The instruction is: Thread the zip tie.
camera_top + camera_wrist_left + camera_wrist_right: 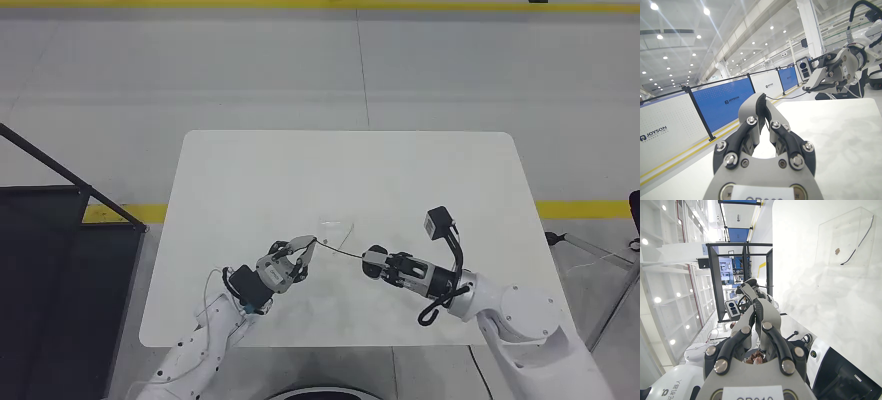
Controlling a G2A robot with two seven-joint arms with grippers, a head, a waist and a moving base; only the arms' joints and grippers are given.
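The left pincer (763,101) is clenched on one end of the zip tie (340,250), its ribbed pads pressed together with only the thin black strap between them; it is held high over the near part of the white table (250,180). From there the strap runs in a slightly sagging line, off the table surface, to the right pincer (806,89), which is likewise clamped on the other end; the two face each other, near but apart.

The step in hand looks like the set-up for threading: both ends are gripped but no loop is formed yet. The next move probably calls for curling the strap round, so that the tail meets the slot in the head, then lining the two up closely and pushing through; a little twist at either wrist would likely make it miss.

Which end carries the head cannot be made out, as the strap is too thin and the pads cover both ends; how much tail sticks out past each grip is also unclear. Beyond the arms lies a clear tray (844,224) holding a second tie (857,246).
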